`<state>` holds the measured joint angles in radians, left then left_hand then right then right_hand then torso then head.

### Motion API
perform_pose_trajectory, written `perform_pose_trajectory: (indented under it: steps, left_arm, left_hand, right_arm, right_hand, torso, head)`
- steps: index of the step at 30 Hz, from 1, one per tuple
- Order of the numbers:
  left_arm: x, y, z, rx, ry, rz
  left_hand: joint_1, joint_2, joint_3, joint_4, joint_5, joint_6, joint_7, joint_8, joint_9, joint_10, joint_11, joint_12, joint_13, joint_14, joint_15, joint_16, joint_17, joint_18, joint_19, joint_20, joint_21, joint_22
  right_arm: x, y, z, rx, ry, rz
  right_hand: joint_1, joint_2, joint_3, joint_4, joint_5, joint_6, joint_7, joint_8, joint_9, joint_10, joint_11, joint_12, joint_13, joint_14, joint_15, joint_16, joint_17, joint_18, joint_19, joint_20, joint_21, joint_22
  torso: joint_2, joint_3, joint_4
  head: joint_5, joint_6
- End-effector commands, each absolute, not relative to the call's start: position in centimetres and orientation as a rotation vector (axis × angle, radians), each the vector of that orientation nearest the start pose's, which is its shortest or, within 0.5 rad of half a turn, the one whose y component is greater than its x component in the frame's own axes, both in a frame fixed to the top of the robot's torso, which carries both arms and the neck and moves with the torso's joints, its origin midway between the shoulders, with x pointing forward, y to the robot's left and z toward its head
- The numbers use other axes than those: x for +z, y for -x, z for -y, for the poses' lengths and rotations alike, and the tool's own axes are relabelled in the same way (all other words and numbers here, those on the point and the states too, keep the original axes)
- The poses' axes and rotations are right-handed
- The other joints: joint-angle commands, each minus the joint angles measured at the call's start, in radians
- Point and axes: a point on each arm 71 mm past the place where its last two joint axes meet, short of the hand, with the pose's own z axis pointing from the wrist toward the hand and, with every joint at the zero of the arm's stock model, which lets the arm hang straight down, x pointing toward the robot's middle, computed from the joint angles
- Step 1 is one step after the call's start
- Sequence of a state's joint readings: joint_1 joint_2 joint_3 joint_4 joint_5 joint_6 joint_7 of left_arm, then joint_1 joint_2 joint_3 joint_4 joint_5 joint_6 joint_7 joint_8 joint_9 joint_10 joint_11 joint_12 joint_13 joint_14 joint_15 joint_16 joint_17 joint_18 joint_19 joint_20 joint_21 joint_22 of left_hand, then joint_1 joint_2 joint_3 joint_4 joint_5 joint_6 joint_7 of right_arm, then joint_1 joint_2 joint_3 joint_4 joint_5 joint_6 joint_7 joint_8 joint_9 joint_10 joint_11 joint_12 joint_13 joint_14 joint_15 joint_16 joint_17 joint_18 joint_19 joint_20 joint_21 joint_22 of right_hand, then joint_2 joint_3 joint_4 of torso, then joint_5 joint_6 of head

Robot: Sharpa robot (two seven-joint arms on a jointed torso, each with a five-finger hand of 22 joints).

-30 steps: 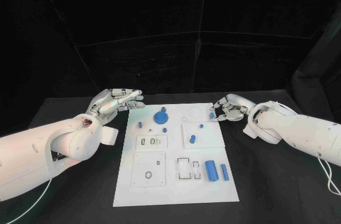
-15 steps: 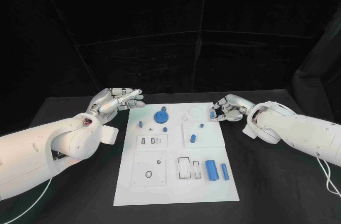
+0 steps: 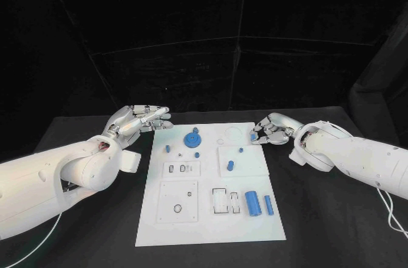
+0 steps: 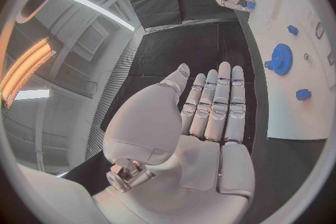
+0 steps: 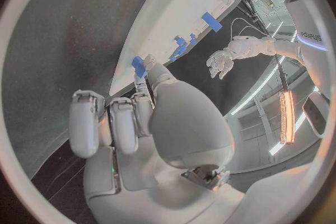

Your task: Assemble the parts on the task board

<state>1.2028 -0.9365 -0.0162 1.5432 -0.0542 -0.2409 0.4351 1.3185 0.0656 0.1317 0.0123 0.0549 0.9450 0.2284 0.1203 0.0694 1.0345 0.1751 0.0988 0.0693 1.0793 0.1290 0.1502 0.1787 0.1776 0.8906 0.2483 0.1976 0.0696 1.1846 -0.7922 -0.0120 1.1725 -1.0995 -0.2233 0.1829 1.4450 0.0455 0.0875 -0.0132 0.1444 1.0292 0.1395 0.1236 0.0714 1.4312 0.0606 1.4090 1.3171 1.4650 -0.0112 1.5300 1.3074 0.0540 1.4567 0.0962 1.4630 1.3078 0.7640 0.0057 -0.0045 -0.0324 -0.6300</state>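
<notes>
A: What has been changed since a second ago?

B: Very little. The right hand (image 3: 270, 131) has been kept at the far right edge of the white board (image 3: 213, 232), and the left hand (image 3: 140, 119) has been kept off the board's far left corner, above the black table (image 3: 340, 221).

A: How are the hands described?

B: A small blue part (image 3: 254, 137) is pinched by the right hand at the board's edge; in the right wrist view the piece (image 5: 139, 66) is seen at the fingertips, with the other fingers curled. The left hand is held flat and released, nothing grasped, its fingers (image 4: 217, 102) laid straight side by side.

A: What open room is left?

B: Bare table is seen on both sides of the board and in front of it. The near end of the board is unoccupied.

A: How is the board laid out?

B: A blue gear (image 3: 194, 140) is found near the far end, small blue pegs (image 3: 168, 149) beside it. Two blue cylinders (image 3: 252, 203) are laid near the right edge, beside outlined slots (image 3: 220, 201).
</notes>
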Motion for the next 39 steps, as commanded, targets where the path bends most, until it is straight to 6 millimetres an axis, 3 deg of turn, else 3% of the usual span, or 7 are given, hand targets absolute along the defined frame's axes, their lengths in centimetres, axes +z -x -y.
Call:
perform_pose_trajectory:
  steps: [1, 10, 19, 26, 29, 32, 39]
  left_arm:
    - [-16.0, -48.7, -24.5, -1.591, 1.016, -1.360]
    - [-16.0, -48.7, -24.6, -1.591, 1.017, -1.361]
    - [-15.9, -48.6, -24.6, -1.592, 1.017, -1.362]
    - [-15.9, -48.4, -24.7, -1.594, 1.016, -1.362]
    - [-15.9, -48.4, -24.7, -1.594, 1.016, -1.362]
    - [-15.9, -48.5, -24.7, -1.593, 1.015, -1.361]
    - [-16.0, -49.0, -25.2, -1.581, 1.016, -1.348]
  left_hand:
    - [0.006, -0.001, 0.002, -0.003, 0.006, -0.001, 0.005, -0.005, -0.001, -0.001, 0.003, -0.004, -0.002, 0.002, 0.006, -0.007, 0.002, 0.007, 0.004, 0.002, -0.006, -0.002]
    - [0.004, -0.001, 0.003, -0.003, 0.006, -0.001, 0.005, -0.005, -0.001, -0.001, 0.004, -0.005, -0.002, 0.002, 0.006, -0.007, 0.002, 0.007, 0.004, 0.002, -0.006, -0.002]
    - [0.004, -0.001, 0.003, -0.003, 0.006, -0.001, 0.005, -0.005, -0.001, -0.001, 0.004, -0.005, -0.002, 0.002, 0.006, -0.007, 0.002, 0.007, 0.004, 0.002, -0.006, -0.002]
    - [0.004, -0.001, 0.003, -0.003, 0.006, -0.001, 0.005, -0.005, -0.001, -0.001, 0.004, -0.005, -0.002, 0.002, 0.006, -0.007, 0.002, 0.007, 0.004, 0.002, -0.006, -0.002]
    - [0.004, -0.001, 0.003, -0.003, 0.006, -0.001, 0.005, -0.005, -0.001, -0.001, 0.004, -0.005, -0.002, 0.002, 0.006, -0.007, 0.002, 0.007, 0.004, 0.002, -0.006, -0.002]
    - [0.002, -0.001, 0.004, -0.003, 0.006, -0.001, 0.005, -0.005, -0.001, -0.001, 0.004, -0.005, -0.002, 0.002, 0.006, -0.008, 0.002, 0.007, 0.004, 0.002, -0.007, -0.002]
    - [-0.008, -0.003, 0.004, 0.000, 0.006, 0.000, 0.006, -0.006, -0.001, 0.000, 0.004, -0.006, -0.001, 0.004, 0.007, -0.010, 0.003, 0.007, 0.005, 0.003, -0.008, -0.001]
  right_arm:
    - [-20.1, -53.9, 27.8, 0.771, -0.147, -1.694]
    - [-19.9, -53.9, 27.5, 0.760, -0.137, -1.665]
    - [-18.9, -52.9, 26.4, 0.786, -0.139, -1.593]
    - [-17.9, -51.1, 23.9, 0.828, -0.130, -1.557]
    - [-17.6, -50.4, 22.4, 0.852, -0.109, -1.563]
    - [-17.4, -49.7, 20.2, 0.861, -0.081, -1.591]
    - [-17.6, -49.1, 15.8, 0.876, -0.012, -1.651]
  right_hand:
    - [0.008, 0.020, 0.016, -0.005, -0.017, 0.010, -0.001, 0.005, 0.000, 0.004, -0.008, -0.006, 0.087, 0.087, -0.009, 0.005, 0.177, -0.003, 0.001, -0.009, 0.002, 0.014]
    - [0.009, 0.032, 0.048, -0.021, -0.038, 0.023, -0.005, 0.006, -0.001, 0.007, -0.011, -0.003, 0.090, 0.088, -0.012, 0.008, 0.184, -0.005, 0.005, -0.012, 0.005, 0.021]
    - [-0.041, 0.022, 0.074, -0.013, 0.039, 0.029, -0.007, 0.001, -0.002, 0.009, -0.013, -0.003, 0.091, 0.090, -0.014, 0.010, 0.192, -0.009, 0.016, -0.014, 0.015, 0.044]
    - [-0.069, 0.016, 0.085, -0.002, 0.071, 0.031, -0.009, -0.002, -0.003, 0.010, -0.015, -0.004, 0.090, 0.092, -0.015, 0.014, 0.200, -0.013, 0.025, -0.015, 0.023, 0.062]
    - [-0.072, 0.011, 0.085, -0.002, 0.072, 0.032, -0.009, -0.002, -0.002, 0.012, -0.015, -0.001, 0.093, 0.092, -0.015, 0.015, 0.202, -0.013, 0.026, -0.016, 0.024, 0.065]
    - [-0.077, 0.007, 0.086, -0.001, 0.067, 0.034, -0.010, -0.002, -0.002, 0.012, -0.015, -0.002, 0.092, 0.092, -0.016, 0.015, 0.202, -0.013, 0.026, -0.016, 0.024, 0.064]
    - [-0.082, -0.001, 0.090, -0.001, 0.052, 0.039, -0.012, -0.001, -0.001, 0.008, -0.017, -0.008, 0.087, 0.092, -0.017, 0.014, 0.199, -0.014, 0.029, -0.017, 0.026, 0.070]
  torso:
    - [0.000, 0.0000, -0.0002]
    - [0.000, 0.0004, -0.0004]
    - [-0.002, -0.0013, -0.0007]
    - [-0.004, -0.0024, 0.0000]
    - [-0.008, -0.0052, 0.0004]
    - [-0.015, -0.0090, 0.0041]
    - [-0.024, -0.0142, 0.0119]
  head:
    - [0.000, -0.001]
    - [0.001, -0.002]
    - [0.000, 0.000]
    - [0.000, 0.006]
    - [0.002, 0.007]
    - [0.007, 0.005]
    - [0.049, -0.010]
